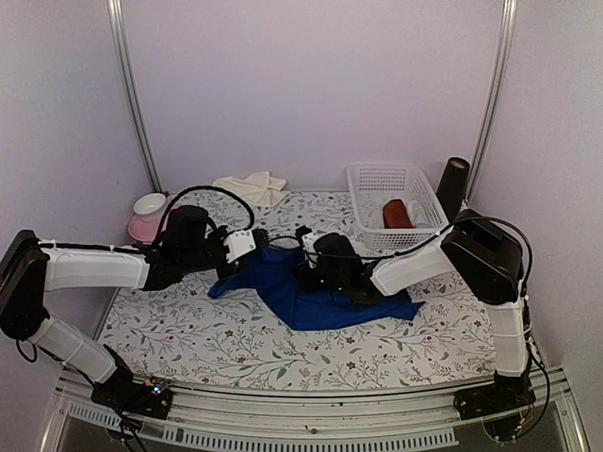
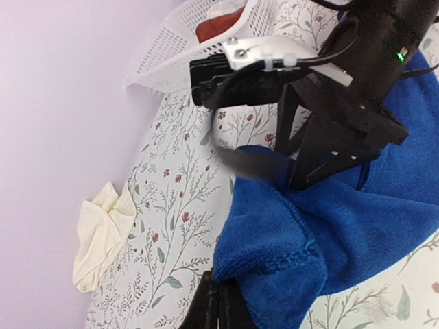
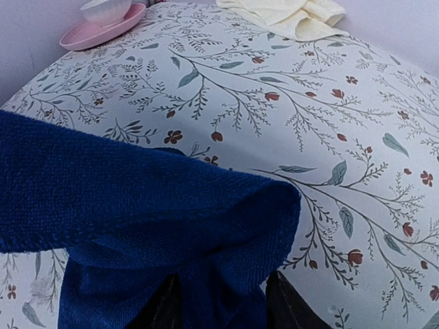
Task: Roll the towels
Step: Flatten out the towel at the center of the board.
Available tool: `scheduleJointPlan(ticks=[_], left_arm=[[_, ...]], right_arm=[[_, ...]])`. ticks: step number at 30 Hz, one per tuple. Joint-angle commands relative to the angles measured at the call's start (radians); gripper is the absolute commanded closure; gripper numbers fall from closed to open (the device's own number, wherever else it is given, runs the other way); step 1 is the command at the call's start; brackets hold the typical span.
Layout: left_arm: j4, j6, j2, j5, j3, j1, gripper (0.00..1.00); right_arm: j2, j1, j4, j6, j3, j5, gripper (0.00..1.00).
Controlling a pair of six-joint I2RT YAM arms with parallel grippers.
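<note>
Blue towel (image 3: 137,205) is right up in the right wrist cam, a loose rumpled heap mid-table (image 1: 236,330) with zero roll in it, so I'd call this the very start. Left gripper (image 2: 214,310) looks pinched shut on the towel's left edge, while the right gripper (image 3: 223,308) has its fingers (image 3: 291,310) either side of a fold, and honestly I can't tell if it's squeezing or just straddling it. Smaller cream towel (image 1: 252,186) sits bunched at the back wall, well apart from both arms, so both towels are left to do.
</note>
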Motion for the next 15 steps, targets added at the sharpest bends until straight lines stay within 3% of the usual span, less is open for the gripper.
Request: scheduleJointPlan(ticks=[1,7,15], left_arm=[[-0.274,-0.13,-0.025,0.13,0.058,0.027,1.0],[-0.362,-0.218,-0.013,0.179,0.099,0.05,1.0],[-0.41,-0.251,-0.021,0.283,0.128,0.099,1.0]], right_arm=[[-0.101,0.0,0.236,-0.198,-0.115,-0.125,0.52],[-0.134,0.043,0.459,-0.408,-0.242,-0.171,0.31],[-0.045,0.122,0.578,-0.629,-0.211,-0.097,0.28]])
